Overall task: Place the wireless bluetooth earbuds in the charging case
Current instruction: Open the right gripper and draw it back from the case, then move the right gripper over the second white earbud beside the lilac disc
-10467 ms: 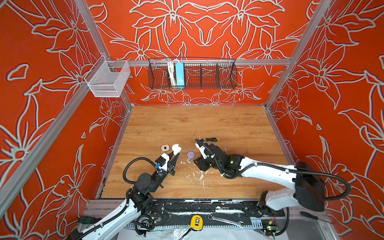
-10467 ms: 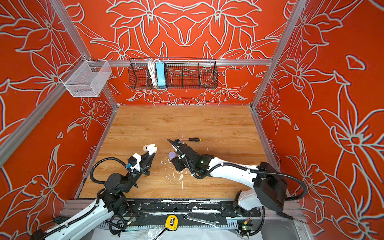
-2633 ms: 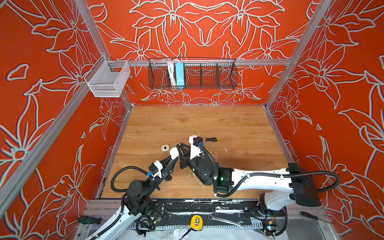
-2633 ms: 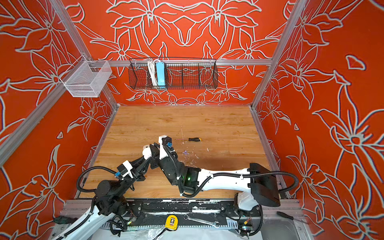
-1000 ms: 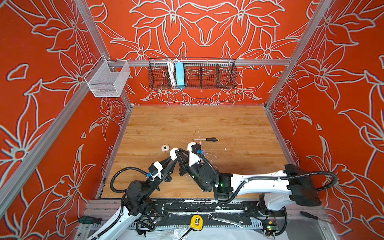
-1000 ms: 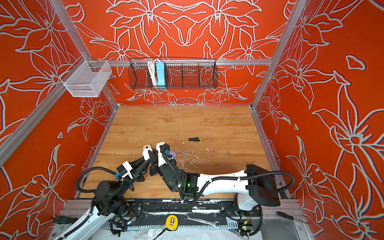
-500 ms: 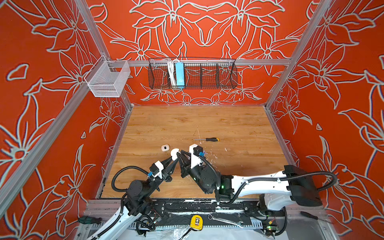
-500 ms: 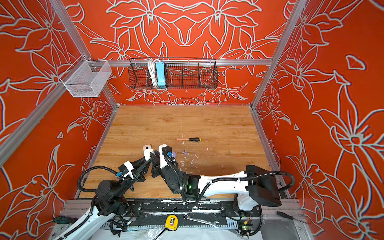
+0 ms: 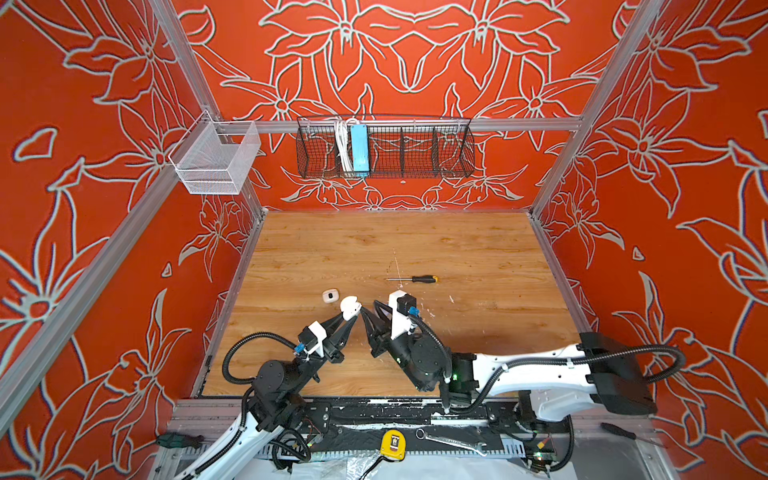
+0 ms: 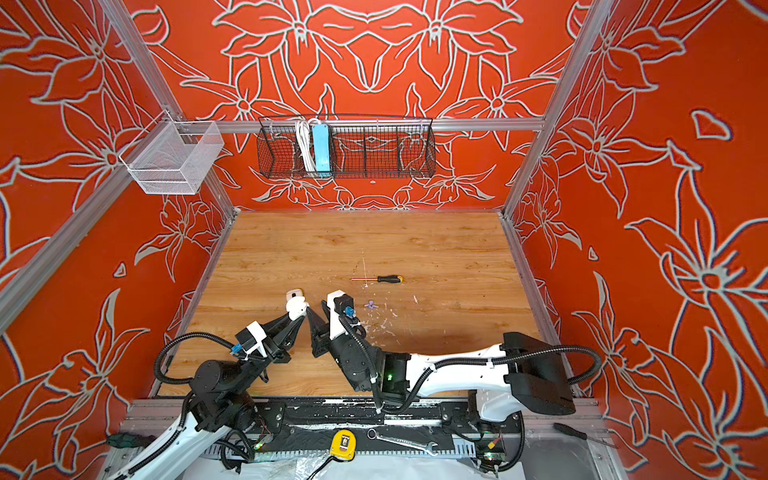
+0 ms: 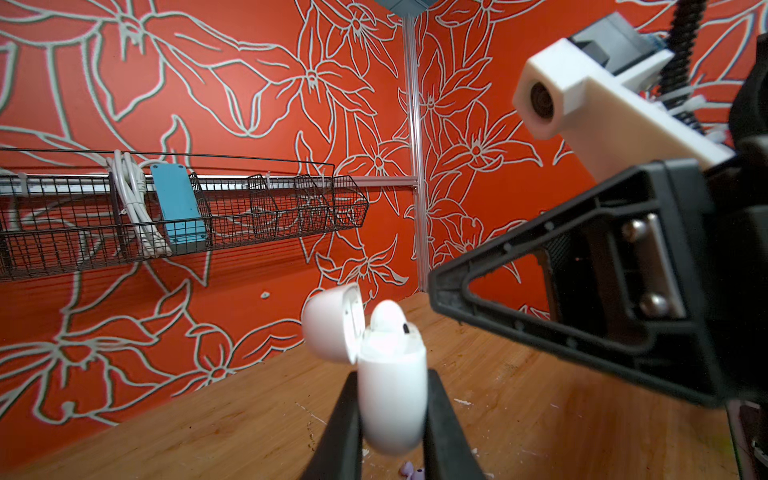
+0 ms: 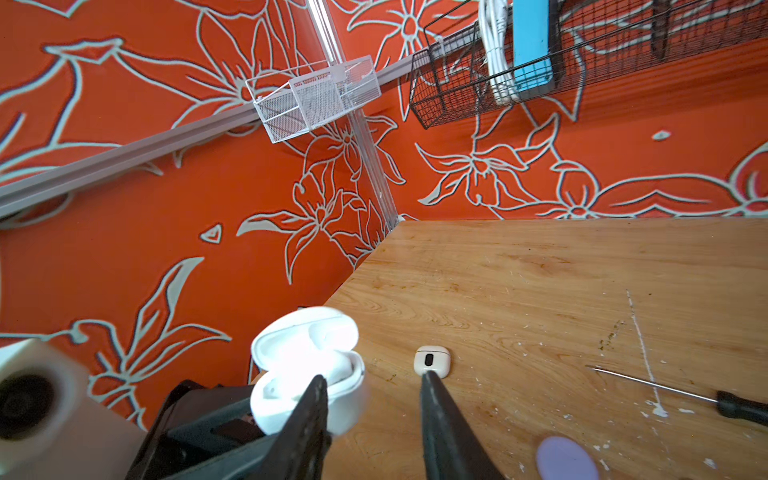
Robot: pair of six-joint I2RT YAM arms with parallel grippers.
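My left gripper [image 11: 391, 376] is shut on the white charging case [image 11: 392, 399], held upright above the table with its lid [image 11: 332, 324] flipped open. A white earbud [image 11: 388, 318] stands in the case, its head above the rim. In both top views the case [image 9: 350, 306] [image 10: 296, 308] sits at the tip of the left gripper [image 9: 351, 318]. My right gripper [image 12: 374, 376] is open with nothing between its fingers, just to the right of the case [image 12: 307, 361] [image 9: 368, 309]. Lilac earbuds [image 10: 371, 305] [image 11: 411, 471] lie on the wood.
A small closed white case [image 9: 330, 296] [image 12: 432, 360] lies on the table behind the held one. A lilac case [image 12: 567, 457] sits near the right gripper. A screwdriver [image 9: 413, 279] lies mid-table. Wire baskets [image 9: 384, 147] hang on the back wall.
The right gripper's jaws have spread apart and it has drawn slightly back from the case. The left gripper and the case have stayed in place.
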